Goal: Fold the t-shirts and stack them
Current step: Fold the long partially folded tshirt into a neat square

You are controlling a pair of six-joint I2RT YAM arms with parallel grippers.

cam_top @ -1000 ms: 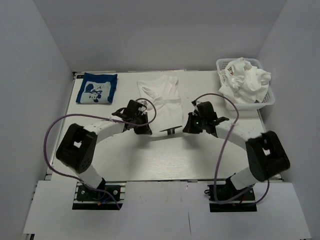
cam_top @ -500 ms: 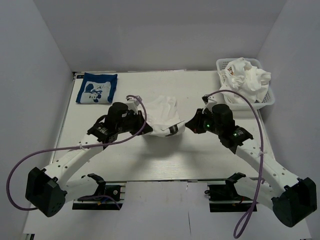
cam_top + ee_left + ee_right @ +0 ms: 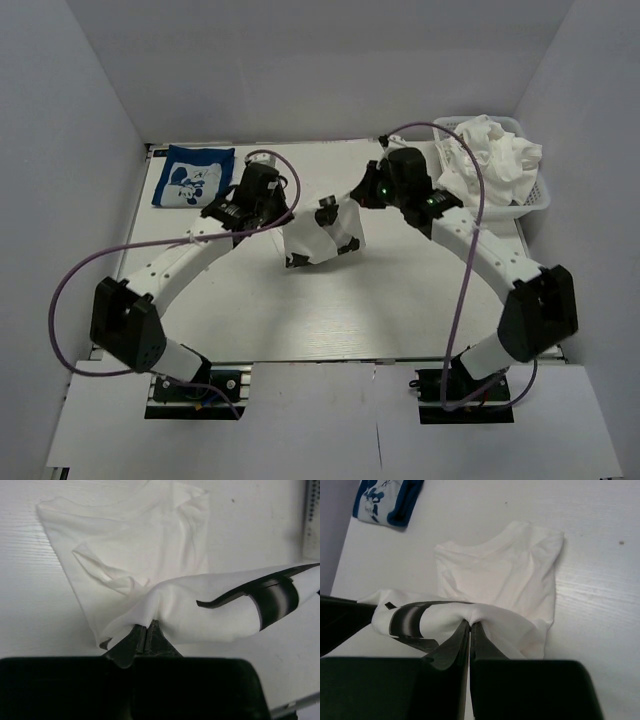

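White t-shirt (image 3: pixel 320 235) carried back, slung between left gripper (image 3: pixel 148 630), right gripper (image 3: pixel 470 627), both pinching it.

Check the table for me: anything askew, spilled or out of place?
Nothing spilled or damaged. The white t-shirt is bunched and lopsided between the left gripper and right gripper, both pinching it. At far right, crumpled white cloth overflows the basket rim. The navy t-shirt lies folded.

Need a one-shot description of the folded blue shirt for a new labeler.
Go to the far left corner of the white table, opposite the basket of crumpled white cloth. The navy t-shirt lies there, folded flat. It is the only dark garment, with a white cartoon print.
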